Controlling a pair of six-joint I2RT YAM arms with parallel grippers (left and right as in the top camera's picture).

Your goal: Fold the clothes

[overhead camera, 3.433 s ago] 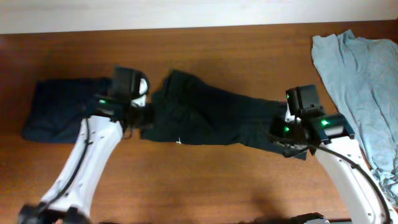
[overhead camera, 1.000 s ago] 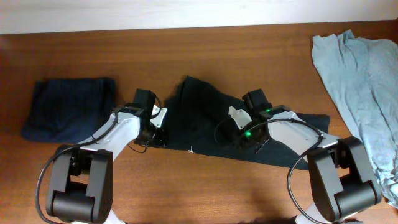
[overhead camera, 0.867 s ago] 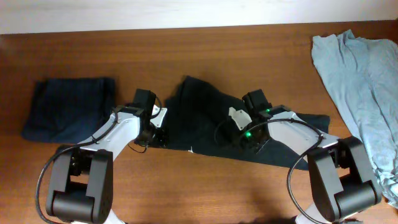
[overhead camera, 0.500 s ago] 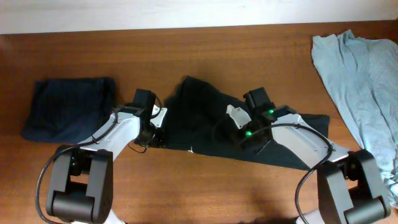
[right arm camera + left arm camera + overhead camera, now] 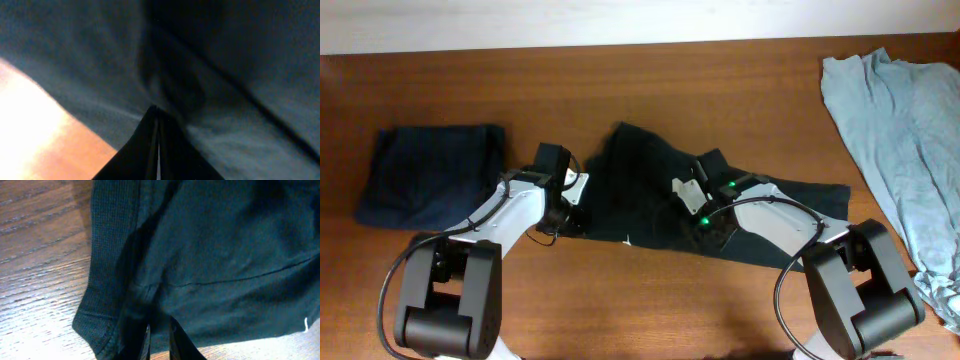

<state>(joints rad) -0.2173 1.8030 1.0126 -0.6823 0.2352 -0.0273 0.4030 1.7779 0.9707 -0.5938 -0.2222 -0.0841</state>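
The black, slightly greenish T-shirt (image 5: 640,175) lies crumpled across the middle of the table, with a small white logo (image 5: 627,241) at its front edge. My left gripper (image 5: 570,218) is at the shirt's left edge. In the left wrist view its fingers (image 5: 159,342) are pinched on the hem of the shirt (image 5: 225,245). My right gripper (image 5: 705,225) sits low on the shirt's middle. In the right wrist view its fingers (image 5: 158,117) are shut, with the fabric (image 5: 240,75) puckered at the tips.
A folded dark blue garment (image 5: 430,175) lies at the left of the wooden table (image 5: 620,300). A light blue-grey garment (image 5: 900,120) lies spread out along the right edge. Both arms reach in from the front edge.
Since 3.4 s ago both arms have drawn in and the shirt has shifted to the right. In the last second the right gripper slid slightly left; the left has not moved.
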